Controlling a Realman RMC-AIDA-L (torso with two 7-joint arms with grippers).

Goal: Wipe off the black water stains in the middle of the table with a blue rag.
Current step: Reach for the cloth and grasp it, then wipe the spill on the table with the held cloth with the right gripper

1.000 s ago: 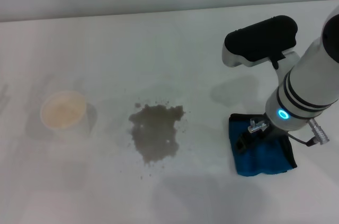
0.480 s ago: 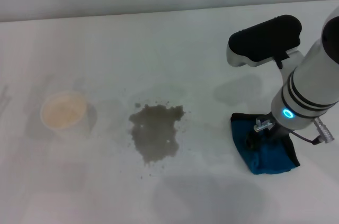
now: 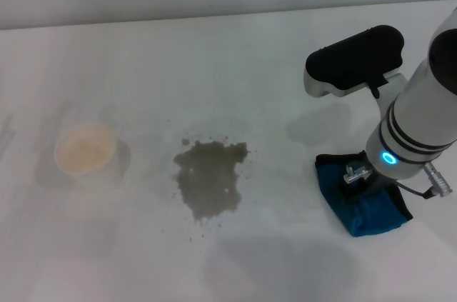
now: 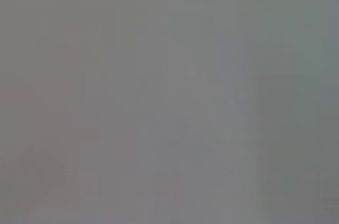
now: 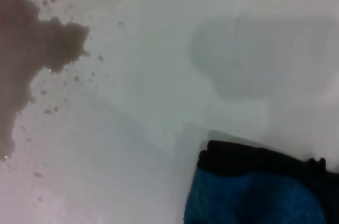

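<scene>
The black water stains (image 3: 208,180) form a grey-brown blotch with specks in the middle of the white table (image 3: 214,66); part of the blotch (image 5: 26,60) also shows in the right wrist view. The blue rag (image 3: 368,209) lies bunched and tilted at the right, well clear of the stains. My right gripper (image 3: 355,179) sits on the rag's upper edge, still closing on it, with the wrist covering its fingers. The right wrist view shows the rag (image 5: 254,197) close up with its black edging. The left gripper is out of view; its wrist view is plain grey.
A white paper cup (image 3: 86,151) stands at the left of the table, apart from the stains. Bare tabletop lies between the stains and the rag. The table's far edge runs along the top of the head view.
The right arm shifted slightly right, and the rag moved with it, its left edge pulling away from the stains as the cloth bunched and turned.
</scene>
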